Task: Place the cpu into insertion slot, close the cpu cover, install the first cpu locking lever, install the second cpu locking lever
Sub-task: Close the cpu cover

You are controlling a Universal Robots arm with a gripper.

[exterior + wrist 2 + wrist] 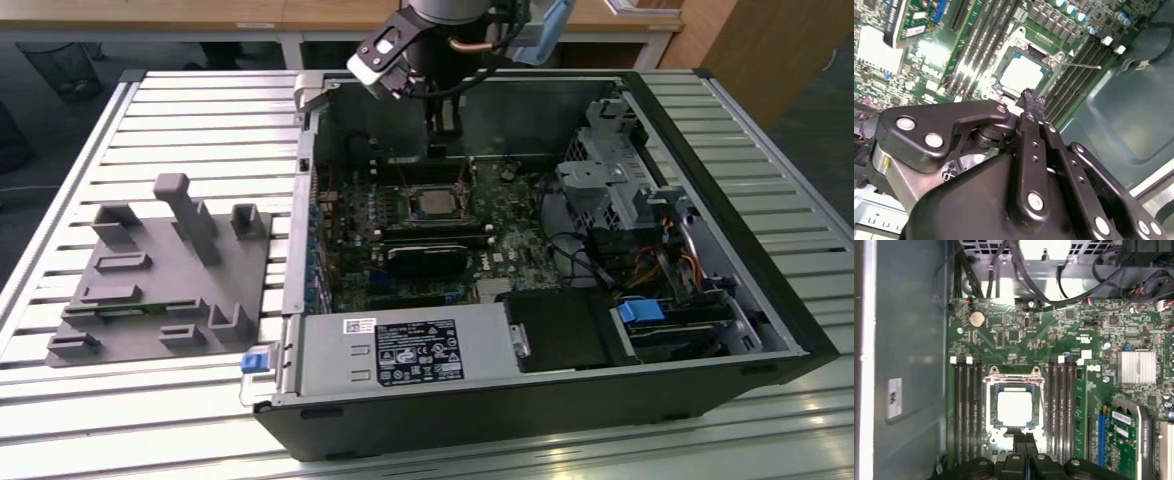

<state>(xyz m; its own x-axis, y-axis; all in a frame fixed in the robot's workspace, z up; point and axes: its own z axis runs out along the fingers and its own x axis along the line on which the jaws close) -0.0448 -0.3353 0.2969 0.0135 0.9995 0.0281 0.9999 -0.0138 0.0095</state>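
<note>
Straight ahead of gripper point(1025, 439), cpu point(1014, 409)

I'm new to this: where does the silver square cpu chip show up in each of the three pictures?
Exterior view: cpu near the middle of the open computer case.
First wrist view: cpu between two banks of memory slots.
Second wrist view: cpu just beyond the gripper.
Shared landmark: the memory slots flanking it.

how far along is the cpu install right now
Done: the cpu lies in the insertion slot, but the metal cover still stands open. In hand: nothing; the gripper is shut and empty, poised near the socket. Left: in the second wrist view one thin locking lever sticks out sideways, seemingly unlatched; the other lever's state I cannot tell.
</note>
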